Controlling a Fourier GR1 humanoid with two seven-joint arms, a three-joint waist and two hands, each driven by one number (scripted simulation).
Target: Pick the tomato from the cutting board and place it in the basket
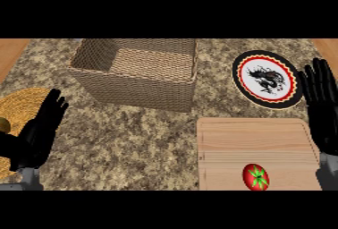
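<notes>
A red tomato [255,176] with a green stem lies on the wooden cutting board [254,138], near the board's front edge at the lower right. A square woven basket [135,74] stands at the back, left of centre, and shows nothing inside. My right hand [321,107] is open with straight fingers pointing up along the board's right edge, apart from the tomato. At the left edge, far from both board and basket, my left hand [38,132] is open too, fingers up.
A round plate [265,78] with a black rim and a dragon picture lies behind the board at the right. A yellow woven mat [16,107] lies under and behind my left hand. The counter top is speckled stone.
</notes>
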